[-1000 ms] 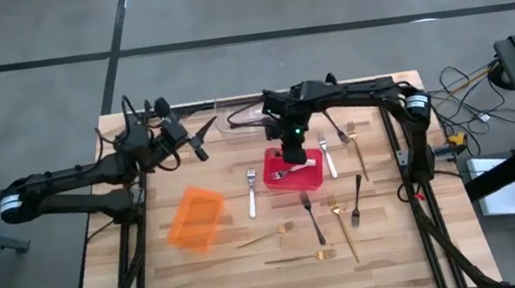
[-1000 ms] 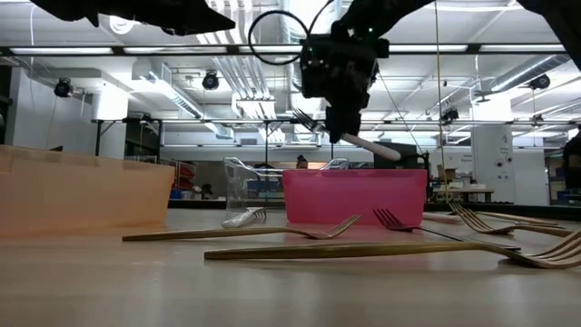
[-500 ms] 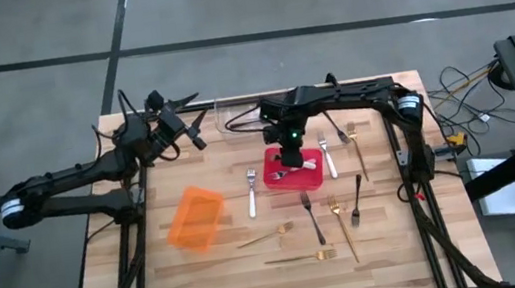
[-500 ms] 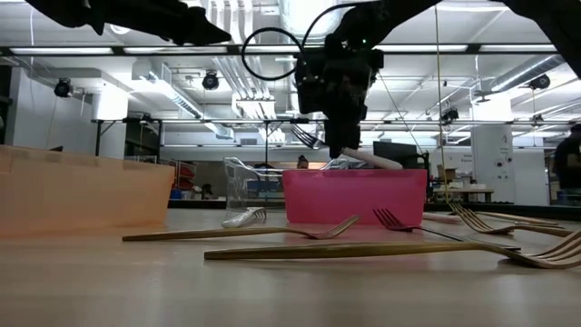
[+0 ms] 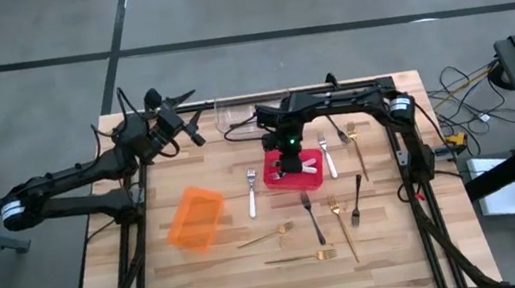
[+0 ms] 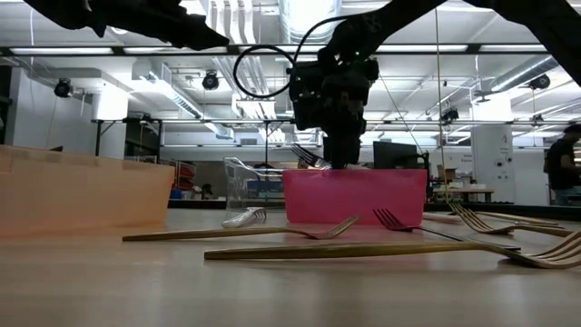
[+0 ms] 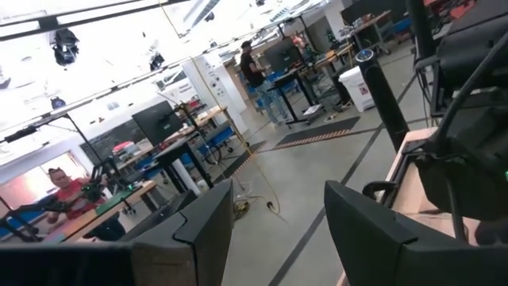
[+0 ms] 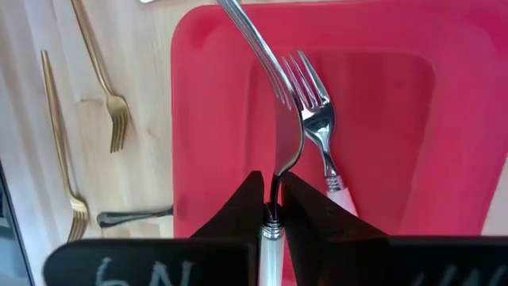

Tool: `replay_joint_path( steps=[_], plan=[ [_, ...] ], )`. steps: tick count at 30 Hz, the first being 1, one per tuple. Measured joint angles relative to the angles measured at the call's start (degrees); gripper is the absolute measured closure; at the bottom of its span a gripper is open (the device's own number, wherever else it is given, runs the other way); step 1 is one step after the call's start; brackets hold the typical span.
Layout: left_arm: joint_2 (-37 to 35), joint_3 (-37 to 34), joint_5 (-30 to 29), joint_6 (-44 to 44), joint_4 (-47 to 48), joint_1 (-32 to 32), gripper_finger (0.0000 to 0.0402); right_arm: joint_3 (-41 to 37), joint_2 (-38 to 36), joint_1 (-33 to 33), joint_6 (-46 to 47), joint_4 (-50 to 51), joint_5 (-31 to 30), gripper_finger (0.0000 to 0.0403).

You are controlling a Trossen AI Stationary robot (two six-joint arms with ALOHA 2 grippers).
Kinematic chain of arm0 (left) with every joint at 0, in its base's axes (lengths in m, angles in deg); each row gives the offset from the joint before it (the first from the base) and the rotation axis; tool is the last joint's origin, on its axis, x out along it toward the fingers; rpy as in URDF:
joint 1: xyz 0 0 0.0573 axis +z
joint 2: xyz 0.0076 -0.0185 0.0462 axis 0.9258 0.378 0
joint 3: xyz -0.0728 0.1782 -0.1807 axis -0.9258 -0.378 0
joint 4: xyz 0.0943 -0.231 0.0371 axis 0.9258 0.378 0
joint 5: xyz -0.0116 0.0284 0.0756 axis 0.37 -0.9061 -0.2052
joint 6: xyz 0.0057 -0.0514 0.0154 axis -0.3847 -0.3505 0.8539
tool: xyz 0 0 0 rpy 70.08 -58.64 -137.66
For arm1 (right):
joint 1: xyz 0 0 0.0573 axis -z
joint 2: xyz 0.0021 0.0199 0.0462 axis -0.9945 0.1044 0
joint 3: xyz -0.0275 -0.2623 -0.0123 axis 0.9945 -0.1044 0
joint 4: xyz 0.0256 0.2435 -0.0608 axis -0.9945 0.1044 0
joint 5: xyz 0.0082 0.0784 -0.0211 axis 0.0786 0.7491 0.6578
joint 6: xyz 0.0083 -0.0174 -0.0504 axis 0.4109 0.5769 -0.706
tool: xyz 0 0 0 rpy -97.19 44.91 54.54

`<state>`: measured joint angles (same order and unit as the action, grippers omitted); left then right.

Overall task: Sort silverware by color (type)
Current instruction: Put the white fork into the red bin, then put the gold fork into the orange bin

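Overhead layout: you see the wooden table with the orange bin lying left of centre, the red bin near the middle, and a clear bin at the far edge. Loose silverware lies around the red bin: a silver fork just to its left, one more to its right, gold forks nearer the front edge, and a dark fork on the right.

Right arm: it reaches in from the table's right side, elbow at the far edge, wrist turned down so the right gripper hangs over the red bin. From table height you see its fingers dip to the bin's rim.

Only the right wrist view shows you the grip: the right gripper is pinched shut on a white-handled silver fork, tines pointing away over the bin floor. A second silver fork lies inside the bin beside it.

Left arm: it stretches from the left side, holding the left gripper raised near the far edge. Its own view shows you the fingers spread apart, holding nothing.
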<state>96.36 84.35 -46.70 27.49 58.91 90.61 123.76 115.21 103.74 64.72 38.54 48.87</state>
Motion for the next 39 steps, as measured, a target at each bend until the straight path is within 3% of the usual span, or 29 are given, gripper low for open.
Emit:
replay_joint_path(
  steps=[25, 28, 31, 39],
  plan=[
    [-0.01, -0.04, -0.04, 0.26, 1.49, 1.85, 0.0222, 0.0, 0.09, -1.65, -2.92, -0.46, -0.17, 0.0361],
    [0.0, -0.04, -0.04, 0.26, 1.5, 1.85, 0.0222, 0.0, 0.09, -1.9, -2.77, -0.6, -2.26, 0.0359],
    [-0.02, -0.04, -0.04, 0.26, 1.49, 1.85, 0.0222, -0.02, 0.09, -2.18, -2.34, -0.6, -5.13, 0.0351],
    [-0.02, -0.04, -0.04, 0.26, 1.49, 1.85, 0.0222, -0.02, 0.1, -2.39, -1.32, -2.08, -6.06, 0.031]
  ],
)
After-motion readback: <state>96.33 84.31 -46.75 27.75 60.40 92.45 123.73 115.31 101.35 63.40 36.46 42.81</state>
